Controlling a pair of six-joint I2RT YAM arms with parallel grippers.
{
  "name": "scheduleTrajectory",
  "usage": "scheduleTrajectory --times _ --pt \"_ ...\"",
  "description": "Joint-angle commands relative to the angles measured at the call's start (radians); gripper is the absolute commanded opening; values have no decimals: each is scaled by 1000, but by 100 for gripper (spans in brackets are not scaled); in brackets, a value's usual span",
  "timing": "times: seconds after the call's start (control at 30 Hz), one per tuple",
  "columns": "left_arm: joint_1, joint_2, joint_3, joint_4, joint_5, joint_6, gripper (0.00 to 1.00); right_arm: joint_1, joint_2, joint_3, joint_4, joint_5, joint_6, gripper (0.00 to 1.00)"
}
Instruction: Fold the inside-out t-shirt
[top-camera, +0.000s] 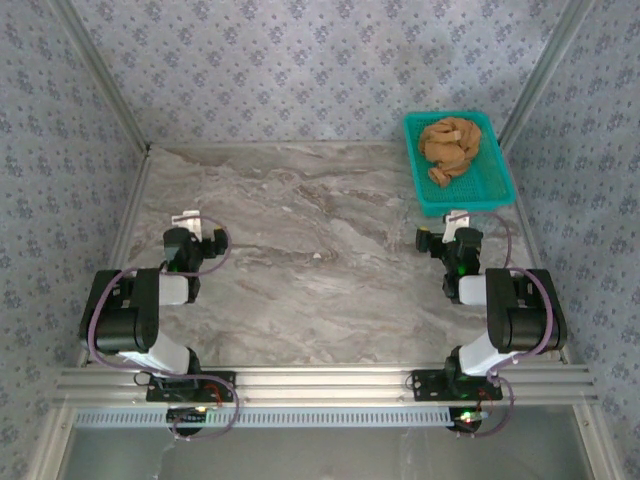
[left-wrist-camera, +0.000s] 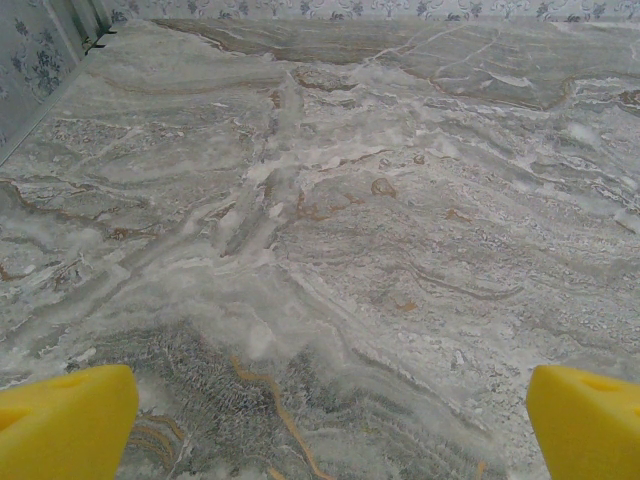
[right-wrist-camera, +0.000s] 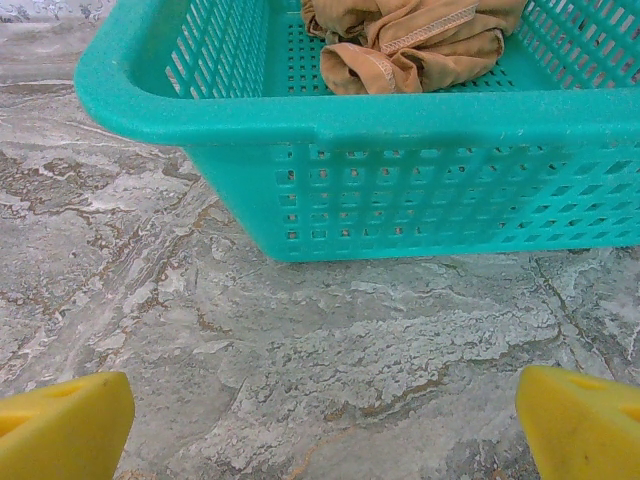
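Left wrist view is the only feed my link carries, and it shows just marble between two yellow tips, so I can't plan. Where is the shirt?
Observer: The crumpled tan cloth t-shirt lies bunched inside a teal perforated plastic basket at the far right corner of the grey marble table.
Operator: Which claw is closer to it?
Observer: The right claw. It sits just short of the basket's near wall, facing it.
Operator: Is it holding anything?
Observer: No, its yellow fingertips stand wide apart over bare marble.
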Motion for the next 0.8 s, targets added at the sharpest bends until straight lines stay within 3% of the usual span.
scheduleTrajectory --times 0.0,0.33,0.47,0.53,0.57,0.63,0.7,0.77 --pt "6 2 23 -6 21 11 100 -2 -3 23 -14 0 -9 100" --pt "-12 -1 14 10 -7 25 100 13 -5 15 -1 30 -19 100" --pt "-39 -71 -37 49 -47 46 100 61 -87 -11 -13 216 -11 100" --pt "-108 -219 -22 -120 -171 58 100 115 -233 13 -195 373 12 100" --pt "-131 -301 6 -239 -181 51 100 126 -298 50 -318 402 45 100" --pt "-168 -469 86 -529 -167 -39 100 130 -407 147 -553 406 116 100" --pt "-176 -595 159 -792 -144 -223 100 125 -440 223 -678 442 208 100" --pt "-186 -681 142 -866 -57 -280 100 113 -421 331 -861 522 408 100"
